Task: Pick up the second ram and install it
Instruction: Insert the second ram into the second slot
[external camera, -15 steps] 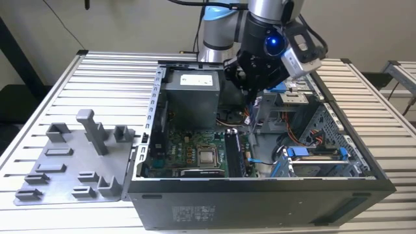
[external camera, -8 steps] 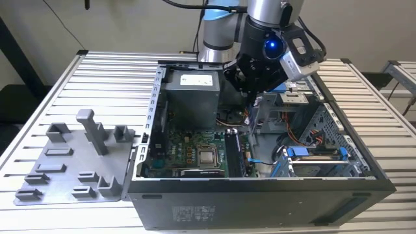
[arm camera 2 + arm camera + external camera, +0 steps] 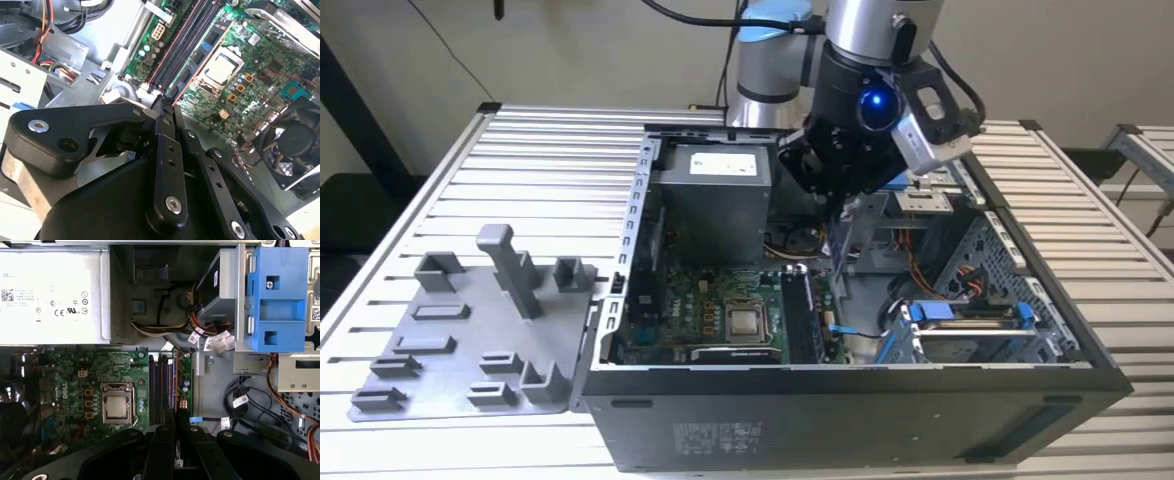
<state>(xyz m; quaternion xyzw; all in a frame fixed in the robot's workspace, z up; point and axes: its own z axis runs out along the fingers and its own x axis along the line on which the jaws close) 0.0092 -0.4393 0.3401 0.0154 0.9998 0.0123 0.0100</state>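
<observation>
On the exterior view's left, one grey tray [image 3: 454, 372] lies on the slatted worktop [image 3: 427, 170]. Its posts and cradles carry no stick that I can make out, so the pick-up looks done.

In the middle stands one open computer case [image 3: 854, 400]. It holds one motherboard [image 3: 75, 380], one processor [image 3: 116, 407], one silver power supply [image 3: 50, 290] and a bank of memory slots [image 3: 162, 385], four as far as I can count. Whether any slot is filled I cannot tell.

Above the case hangs the one arm [image 3: 867, 30], its single end effector [image 3: 833, 202] over the board, near the end of the slots and clear of them. In the second wrist view its fingers [image 3: 167, 150] are drawn close together on a slim dark bar at their tips. I take that bar for the second ram [image 3: 167, 98], one stick held edge-on and roughly in line with the slots.

By that reading the carry to the case is made and the seating is left: the stick is above the board, not pressed into a slot
</observation>
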